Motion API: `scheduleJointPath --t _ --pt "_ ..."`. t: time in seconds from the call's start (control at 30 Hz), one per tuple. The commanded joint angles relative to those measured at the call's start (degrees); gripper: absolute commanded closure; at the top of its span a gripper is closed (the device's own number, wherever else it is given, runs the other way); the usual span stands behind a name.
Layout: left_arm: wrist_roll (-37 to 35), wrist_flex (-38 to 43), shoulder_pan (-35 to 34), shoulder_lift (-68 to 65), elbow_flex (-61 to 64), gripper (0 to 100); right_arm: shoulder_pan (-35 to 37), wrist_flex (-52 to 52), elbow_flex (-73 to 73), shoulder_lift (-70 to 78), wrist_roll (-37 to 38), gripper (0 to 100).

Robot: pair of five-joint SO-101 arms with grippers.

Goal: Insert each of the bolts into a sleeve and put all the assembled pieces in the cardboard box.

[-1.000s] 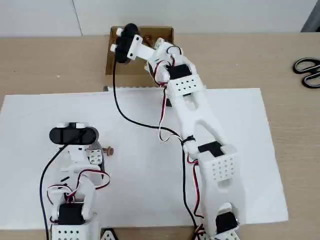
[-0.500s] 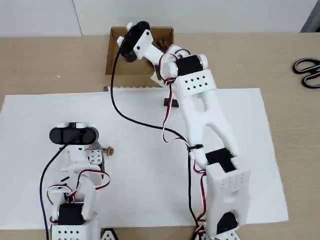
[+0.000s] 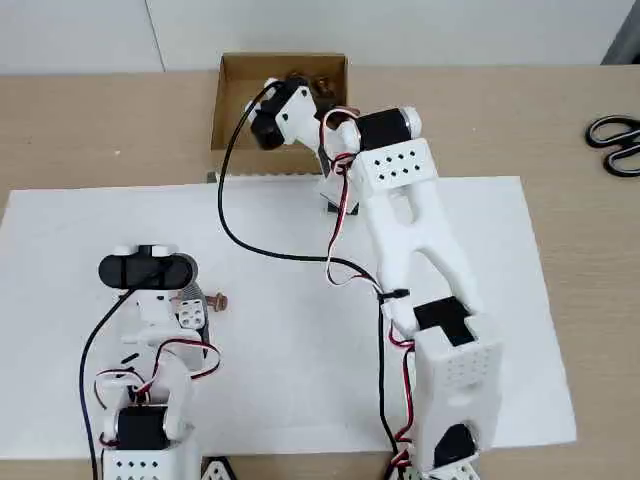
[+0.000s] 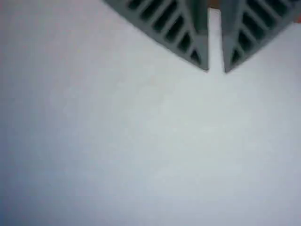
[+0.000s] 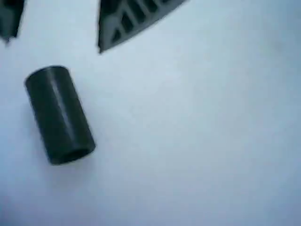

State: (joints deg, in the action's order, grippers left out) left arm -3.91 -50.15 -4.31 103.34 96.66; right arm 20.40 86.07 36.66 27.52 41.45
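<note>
R gripper open over paper, black sleeve lying just beside. L gripper empty near bolt.

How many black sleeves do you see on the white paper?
1: the black sleeve lies on its side on the white paper, near the right gripper. More may be hidden under the right arm.
</note>
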Motion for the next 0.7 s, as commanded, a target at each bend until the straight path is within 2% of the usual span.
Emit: scheduleJointPath --t 0.0,0.3,0.67 --pt "0.2 -0.3 0.3 0.6 -0.3 99 -1.5 -0.5 2.6 2.2 5.6 88.7" --pt "0.1 -0.4 0.3 0.6 -0.3 99 -2.2 -3.1 2.6 9.4 16.1 88.7" --pt "0.1 -0.4 0.3 0.6 -0.3 99 -2.1 -9.8 2.6 12.6 22.9 88.7"
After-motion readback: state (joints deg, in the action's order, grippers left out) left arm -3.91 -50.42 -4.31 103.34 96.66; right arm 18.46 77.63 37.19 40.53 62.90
